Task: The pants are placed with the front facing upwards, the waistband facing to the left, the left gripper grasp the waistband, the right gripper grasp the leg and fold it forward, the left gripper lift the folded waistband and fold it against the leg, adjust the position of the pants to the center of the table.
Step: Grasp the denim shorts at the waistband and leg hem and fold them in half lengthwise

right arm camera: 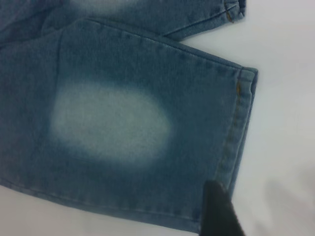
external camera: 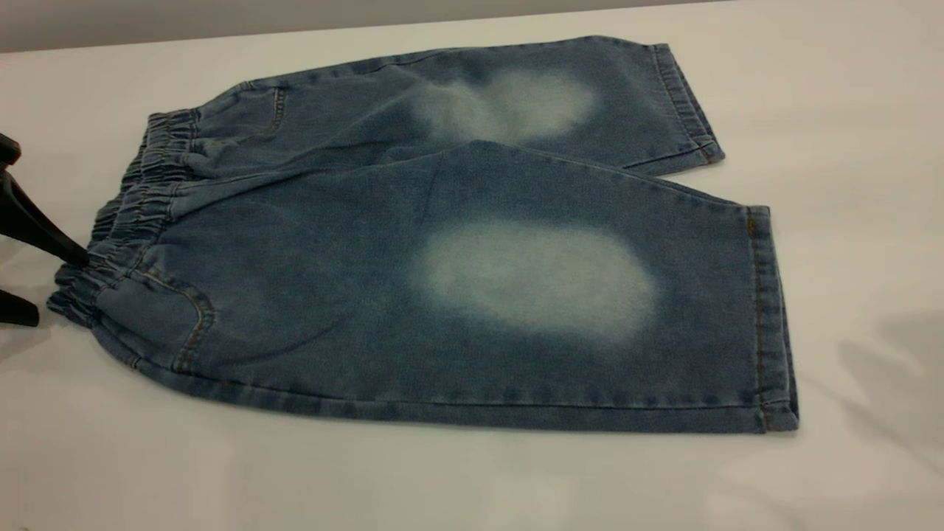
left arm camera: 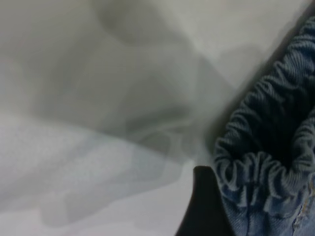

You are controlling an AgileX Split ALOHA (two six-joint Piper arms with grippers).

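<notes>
— Pants (external camera: 442, 273) of blue denim are seen laid flat on the table (external camera: 848, 88), front up, with the waistband (external camera: 125, 221) turned to the left and both legs spread to the right. Is anything held yet?

— Nothing is shown as clamped. The left gripper (external camera: 33, 284) is placed at the waistband's edge with its black fingers (external camera: 44, 236) parted: the upper tip is set against the gathered elastic, the lower one is kept low beside the corner of the band. In the left wrist view one dark finger (left arm camera: 204, 206) is seen just beside the ruffles (left arm camera: 261, 167).

— And the right gripper?

— Only one dark fingertip (right arm camera: 219, 211) is shown, in its own wrist view, over the near leg (right arm camera: 123, 123) close to the hem (right arm camera: 241, 128). Whether it is parted or closed cannot be told. The pale knee patch (external camera: 538, 280) is left uncovered.
</notes>
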